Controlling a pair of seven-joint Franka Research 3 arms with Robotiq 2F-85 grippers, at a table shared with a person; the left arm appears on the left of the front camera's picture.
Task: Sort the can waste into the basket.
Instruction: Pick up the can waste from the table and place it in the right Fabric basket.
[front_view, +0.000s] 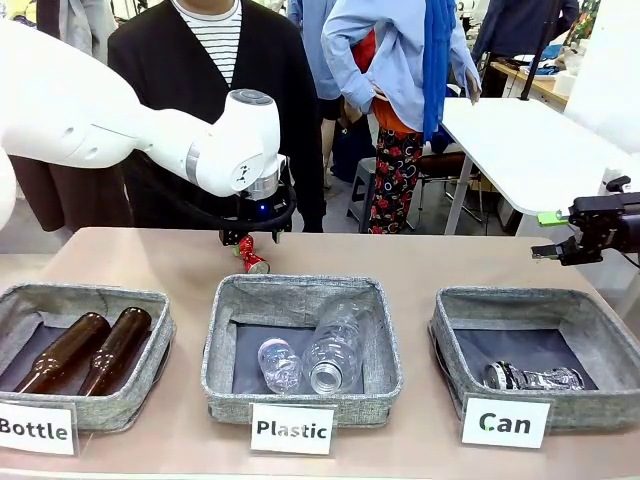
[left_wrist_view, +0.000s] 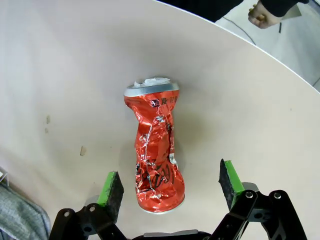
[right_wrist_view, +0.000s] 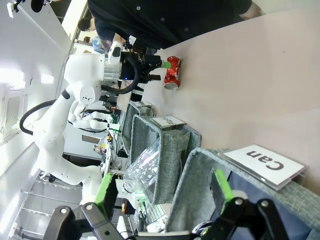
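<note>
Nearest me sat three labelled bins; the "Can" basket (front_view: 605, 345) already held the silver can (front_view: 532, 378), so I judged the job half done. The red can (left_wrist_view: 156, 156) lay on the bare surface (front_view: 400, 258) behind the "Plastic" bin (front_view: 304, 338), between the spread fingers of my left end effector (left_wrist_view: 171, 187), not yet gripped. My right end effector (front_view: 548, 235) hung spread, empty. Beige surface, people standing beyond it.
</note>
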